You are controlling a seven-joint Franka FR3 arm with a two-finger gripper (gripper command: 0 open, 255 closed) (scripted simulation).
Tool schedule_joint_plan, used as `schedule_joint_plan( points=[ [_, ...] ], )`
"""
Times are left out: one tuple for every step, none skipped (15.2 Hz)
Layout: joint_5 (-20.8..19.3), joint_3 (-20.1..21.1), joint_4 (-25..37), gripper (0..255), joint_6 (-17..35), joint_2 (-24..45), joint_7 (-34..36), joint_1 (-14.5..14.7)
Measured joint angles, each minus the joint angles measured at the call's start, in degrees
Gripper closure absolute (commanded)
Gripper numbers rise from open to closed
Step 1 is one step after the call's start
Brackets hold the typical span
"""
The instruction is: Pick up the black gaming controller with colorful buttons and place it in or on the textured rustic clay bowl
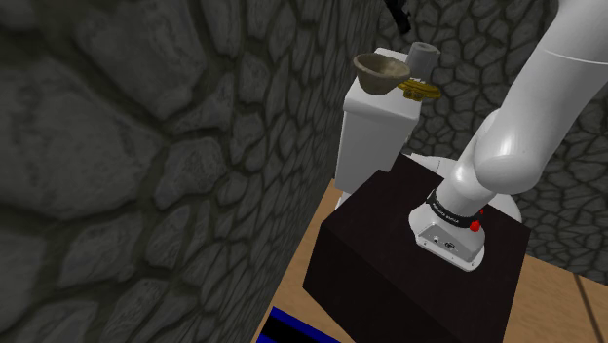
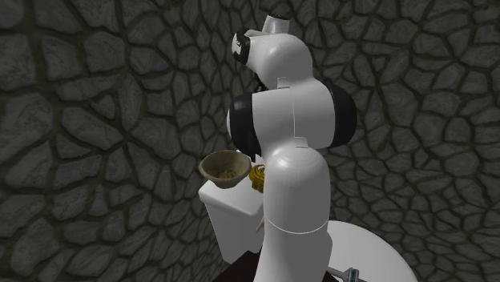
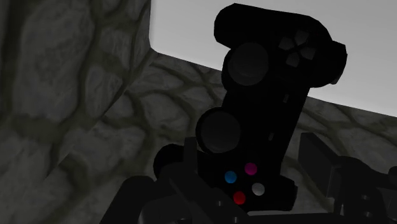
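The gripper pinches the black controller by its button end, held up before a stone wall. It has two thumbsticks, a d-pad, and blue, pink, red and white buttons.

White arm centred in second exterior view, folded upward; dark joints visible at mid-height and near top. Grey cobbled stone wall seen behind everything. Brown rough-surfaced bowl set upright on top of white cistern, toward view's left of arm; interior mottled tan. Yellow object placed just beside bowl, partly hidden by arm; type not resolved. White rounded toilet lid seen at lower right. Dark stand edge glimpsed under arm.
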Motion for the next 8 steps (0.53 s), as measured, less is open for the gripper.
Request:
schedule_joint_plan(
  points=[
    [0.05,-0.01,0.89,255,-0.79,0.14,0.17,-0.06],
    [0.41,-0.07,2.05,255,-1.73,0.58,0.08,-0.33],
    [0.34,-0.1,2.43,255,-2.15,0.5,0.13,-0.35],
    [-0.94,0.08,1.73,255,-2.04,-0.82,1.19,0.52],
    [-3.31,0.52,0.21,255,-1.63,-3.24,3.13,1.97],
    [-6.26,1.28,-2.07,255,-0.82,-6.27,5.41,3.37],
    [-9.25,2.35,-3.84,255,-0.65,-9.27,7.81,4.34],
    [-12.74,4.17,-6.92,255,0.35,-12.99,10.76,5.14]
  ],
)
